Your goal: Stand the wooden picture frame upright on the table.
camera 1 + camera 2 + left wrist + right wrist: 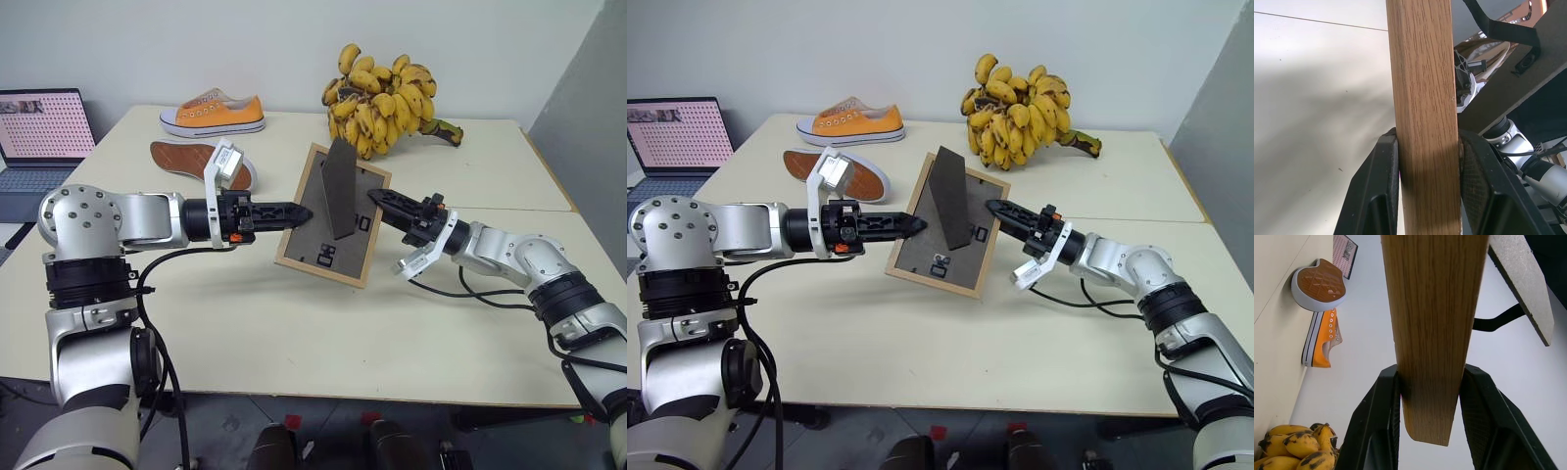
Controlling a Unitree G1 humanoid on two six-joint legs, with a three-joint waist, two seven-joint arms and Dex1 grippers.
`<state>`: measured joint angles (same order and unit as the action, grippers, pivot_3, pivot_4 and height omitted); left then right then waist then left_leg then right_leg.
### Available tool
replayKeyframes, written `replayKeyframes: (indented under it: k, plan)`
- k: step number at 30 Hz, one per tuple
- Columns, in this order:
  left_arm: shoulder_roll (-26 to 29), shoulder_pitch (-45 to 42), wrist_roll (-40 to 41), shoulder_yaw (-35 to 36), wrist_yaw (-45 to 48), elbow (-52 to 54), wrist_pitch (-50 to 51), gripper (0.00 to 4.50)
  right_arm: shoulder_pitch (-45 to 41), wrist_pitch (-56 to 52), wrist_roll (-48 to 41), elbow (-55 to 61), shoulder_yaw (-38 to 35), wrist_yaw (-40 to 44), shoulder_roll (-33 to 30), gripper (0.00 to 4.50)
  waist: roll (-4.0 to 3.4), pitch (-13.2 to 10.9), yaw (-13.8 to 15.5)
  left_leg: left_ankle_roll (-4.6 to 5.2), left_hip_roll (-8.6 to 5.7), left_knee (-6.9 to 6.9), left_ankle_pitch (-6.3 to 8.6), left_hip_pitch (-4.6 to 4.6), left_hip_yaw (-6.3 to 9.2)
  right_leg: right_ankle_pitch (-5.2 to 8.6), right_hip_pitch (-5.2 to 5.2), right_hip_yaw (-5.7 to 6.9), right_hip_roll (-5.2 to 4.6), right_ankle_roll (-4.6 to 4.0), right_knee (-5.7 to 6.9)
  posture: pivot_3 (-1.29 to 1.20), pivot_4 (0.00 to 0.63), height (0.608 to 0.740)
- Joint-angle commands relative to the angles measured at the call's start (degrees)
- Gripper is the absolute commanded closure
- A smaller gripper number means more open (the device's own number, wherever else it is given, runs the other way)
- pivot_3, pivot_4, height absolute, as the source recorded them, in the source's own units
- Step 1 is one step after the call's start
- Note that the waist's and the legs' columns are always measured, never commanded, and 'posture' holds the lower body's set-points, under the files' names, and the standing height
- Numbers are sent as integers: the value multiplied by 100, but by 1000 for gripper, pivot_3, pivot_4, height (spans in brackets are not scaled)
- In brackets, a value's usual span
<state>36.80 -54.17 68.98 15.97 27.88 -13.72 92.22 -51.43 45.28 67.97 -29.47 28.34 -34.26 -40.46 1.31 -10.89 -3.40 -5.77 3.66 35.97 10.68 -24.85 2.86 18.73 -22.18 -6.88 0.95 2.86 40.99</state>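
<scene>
Left hand and right hand clamp the wooden picture frame above the tabletop, stand flap apparently swung out for propping.

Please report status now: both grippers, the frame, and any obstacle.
Left gripper and right gripper both shut on light-wood picture frame, held tilted above cream table, stand flap out. Nothing underneath.

The wooden picture frame is light wood with thin brown grain lines, and it looks smooth with a soft shine. Its back panel is dark grey, flat and matt, like rough board. The left gripper has black plastic fingers with a bumpy, dotted pad. The table is pale cream, smooth and a little shiny. The shoe is orange cloth with a white rubber sole. The bananas have dull yellow skin with dark spots.
</scene>
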Motion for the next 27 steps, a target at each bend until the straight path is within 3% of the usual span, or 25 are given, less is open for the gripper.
replayKeyframes:
  k: [1, 6, 14, 18, 20, 24, 27]
  plan:
    - [18, -250, -17, 189, 44, 245, -6, 2393, -227, -23, -48, 109, 8, 2, -21, 3154, 0, 0, 0, 0, 0, 0, 0, 0, 0, 0, 0, 0, 0, 0, 0, 0, 150, 740]
    - [178, -23, -181, 140, 257, 699, -265, 1216, -298, 7, -42, 27, 46, -18, -10, 3154, 0, 0, 0, -1, 0, 0, -1, 0, 0, 0, 0, 0, 0, 0, 0, 0, 150, 740]
    - [504, 299, -489, 340, 483, 1391, -1048, 1216, -512, 98, -33, -328, 203, -116, 77, 3154, 0, 0, -3, 1, 1, 0, 0, 0, 0, 0, 0, 0, -1, 0, 0, 0, 150, 740]
    - [1084, 1148, -531, 865, 1000, 2515, -1756, 1216, -707, 335, -373, -776, 230, 96, 210, 3154, 0, 0, -64, -2, 3, -4, -1, 0, -2, 0, -2, -2, -1, 0, -2, 0, 150, 740]
    - [1311, 1743, -427, 1251, 1144, 3010, -1876, 1216, -795, 546, -736, -1065, 150, 343, 321, 3154, 1, 0, -100, -3, 3, -7, -2, 1, -5, 0, -2, -4, -3, -1, -3, 0, 150, 740]
    - [1476, 3623, -161, 2500, 1319, 4260, -1882, 1216, -927, 1143, -2545, -1843, -204, 1769, 819, 3154, 7, -3, -193, 12, 3, -7, 7, 9, -7, 0, 10, -4, -7, -1, -8, 0, 150, 740]
    - [1384, 4674, -215, 2998, 1273, 4885, -2081, 1216, -803, 1107, -4458, -1919, -387, 3563, 1319, 3154, 26, -9, -198, 13, 7, -4, 7, 10, 11, 0, 20, 14, -7, -1, -4, 0, 150, 740]
